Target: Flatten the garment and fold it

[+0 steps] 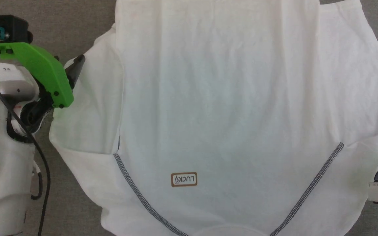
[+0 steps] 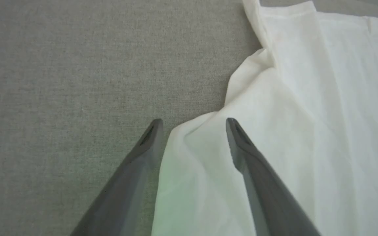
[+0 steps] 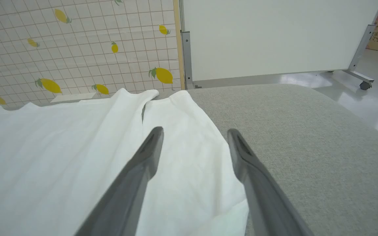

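While the left pincer (image 2: pixel 192 122) stands released with its two dark fingers spread wide and nothing between them, the garment (image 1: pixel 221 98) lies spread across the grey table (image 2: pixel 61 65), reaching from this pincer over to the right pincer (image 3: pixel 195 131). Seen from the left wrist, the cloth's rounded sleeve edge (image 2: pixel 208 131) runs up between the left pincer's fingertips, so one finger is over bare table and the other is over white fabric; whether either tip touches the cloth cannot be told. A green bracket (image 1: pixel 44 72) sits on the arm just behind this pincer. The right pincer is likewise released, jaws apart and gripping nothing, low over the garment's opposite border: one finger is over the cloth, the other lies along the cloth's edge with its tip over bare table. Between the two pincers, nearer the robot, a small brown-bordered "LUCKY" patch (image 1: pixel 184 179) reads upside down, and two dark grey stitched seams (image 1: pixel 310 188) slant towards the lower edge of the head view. Beyond the right pincer, past the table's far end, stand a lemon-patterned wall (image 3: pixel 61 49) and a white panel (image 3: pixel 274 36) on a metal frame
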You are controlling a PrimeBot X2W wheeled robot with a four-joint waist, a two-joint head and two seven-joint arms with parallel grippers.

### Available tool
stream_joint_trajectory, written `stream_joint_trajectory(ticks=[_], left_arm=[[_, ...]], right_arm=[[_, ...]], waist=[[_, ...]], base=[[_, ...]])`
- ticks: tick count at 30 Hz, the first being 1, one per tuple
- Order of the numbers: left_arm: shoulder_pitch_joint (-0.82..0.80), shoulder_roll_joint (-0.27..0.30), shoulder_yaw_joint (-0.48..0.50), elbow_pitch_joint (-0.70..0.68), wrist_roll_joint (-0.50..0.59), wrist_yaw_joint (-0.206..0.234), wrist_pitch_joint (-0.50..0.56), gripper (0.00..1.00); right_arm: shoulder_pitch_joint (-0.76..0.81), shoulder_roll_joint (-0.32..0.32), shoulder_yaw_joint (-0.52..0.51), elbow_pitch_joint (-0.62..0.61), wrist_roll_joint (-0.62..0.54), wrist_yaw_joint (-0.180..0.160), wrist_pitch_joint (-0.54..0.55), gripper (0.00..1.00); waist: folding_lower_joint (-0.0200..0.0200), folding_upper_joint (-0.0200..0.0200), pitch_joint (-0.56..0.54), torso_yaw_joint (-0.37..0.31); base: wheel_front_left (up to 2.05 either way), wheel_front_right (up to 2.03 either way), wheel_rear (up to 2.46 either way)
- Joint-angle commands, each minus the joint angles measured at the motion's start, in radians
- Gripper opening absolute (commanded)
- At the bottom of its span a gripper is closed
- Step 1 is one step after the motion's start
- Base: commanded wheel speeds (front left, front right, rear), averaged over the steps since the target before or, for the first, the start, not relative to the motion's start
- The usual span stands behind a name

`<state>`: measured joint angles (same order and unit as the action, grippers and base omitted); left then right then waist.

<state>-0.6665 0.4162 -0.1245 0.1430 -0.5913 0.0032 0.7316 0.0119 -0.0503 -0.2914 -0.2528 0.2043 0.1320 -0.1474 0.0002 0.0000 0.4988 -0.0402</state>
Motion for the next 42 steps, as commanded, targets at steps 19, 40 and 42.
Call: stream_joint_trajectory(ticks=[19,40,42], left_arm=[[-0.039,0.008,0.003,0.033,-0.039,0.034,0.066,0.00],[0.168,-0.016,0.049,-0.171,-0.018,-0.047,-0.299,0.00],[0.211,-0.023,0.034,-0.224,-0.012,-0.052,-0.312,0.00]], right_arm=[[-0.066,0.000,-0.023,-0.004,-0.005,-0.001,0.006,1.00],[0.011,0.000,-0.007,0.066,0.013,-0.001,0.001,1.00],[0.020,0.000,-0.006,0.066,0.014,-0.001,0.002,1.00]], waist=[[-0.0002,0.0000,0.069,-0.013],[-0.0002,0.0000,-0.221,0.052],[-0.0002,0.0000,-0.243,0.062]], base=[[0.00,0.00,0.00],[0.00,0.00,0.00],[0.00,0.00,0.00]])
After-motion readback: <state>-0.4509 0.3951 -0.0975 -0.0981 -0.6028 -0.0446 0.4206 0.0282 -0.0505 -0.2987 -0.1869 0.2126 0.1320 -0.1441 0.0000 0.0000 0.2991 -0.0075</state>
